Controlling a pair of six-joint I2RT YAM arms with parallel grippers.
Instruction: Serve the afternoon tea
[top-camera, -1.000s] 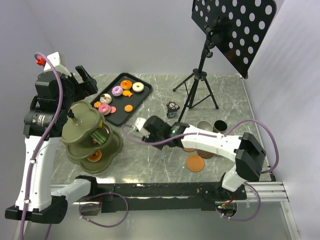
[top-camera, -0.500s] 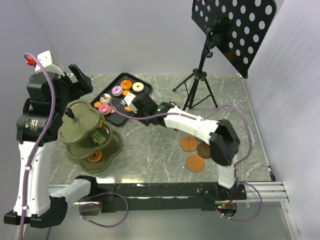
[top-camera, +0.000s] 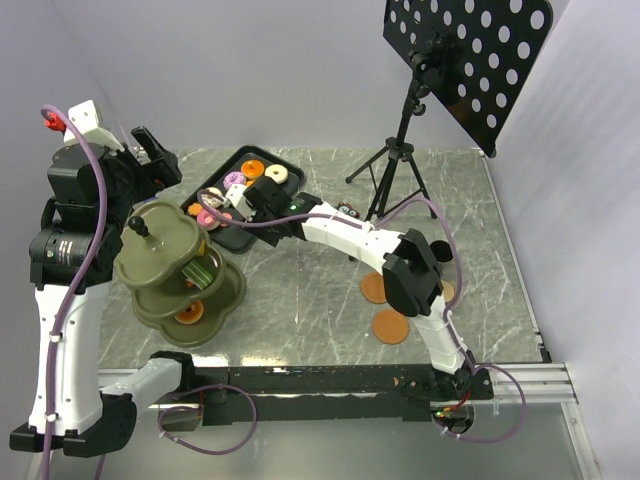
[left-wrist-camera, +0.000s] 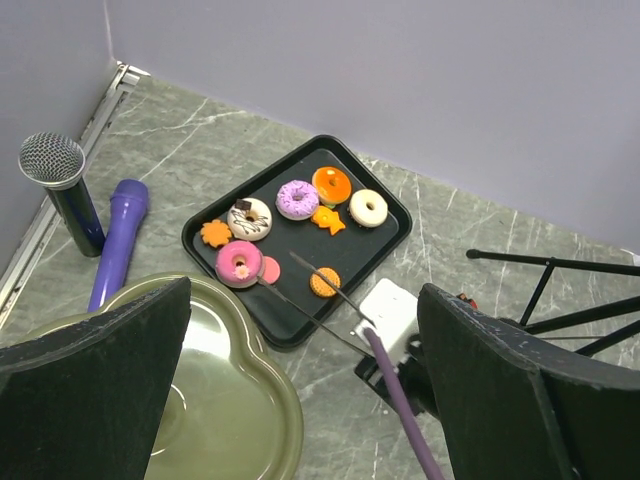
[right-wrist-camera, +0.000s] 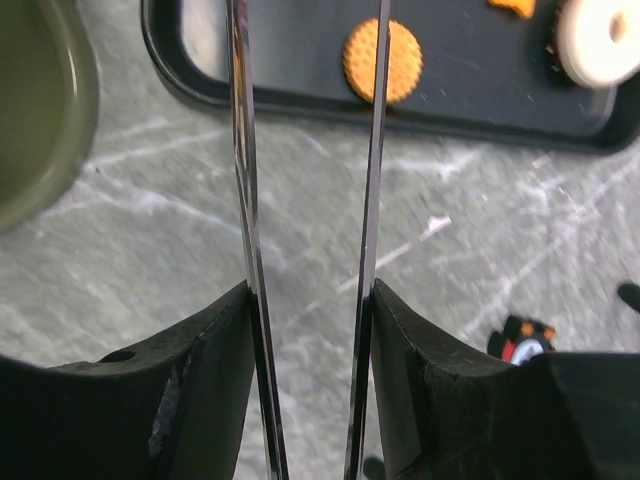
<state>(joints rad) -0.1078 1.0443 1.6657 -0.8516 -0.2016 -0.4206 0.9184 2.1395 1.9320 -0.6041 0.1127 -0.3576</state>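
- A grey-green marble table sits between plain lilac walls, with a black music stand at the back.
- The pastries mostly lie on the black tray at the far left. Two saucers rest on bare table near the right arm's base.
- The right gripper is clamped on thin metal tongs, whose blades stand apart. In the left wrist view their tips reach over the tray beside the pink donut, with the orange cookie under the gap. I cannot tell whether they touch anything.
- The left gripper hangs spread wide and empty above the olive tiered stand.
- The step in hand, as I judge it, is picking a pastry to carry to the stand. Next, the tips need lowering astride one piece, then a gentle squeeze; too hard and the piece may skid out.
- A second ago the right arm was folded over mid-table near the saucers; now it stretches to the tray. The pastries have not moved.
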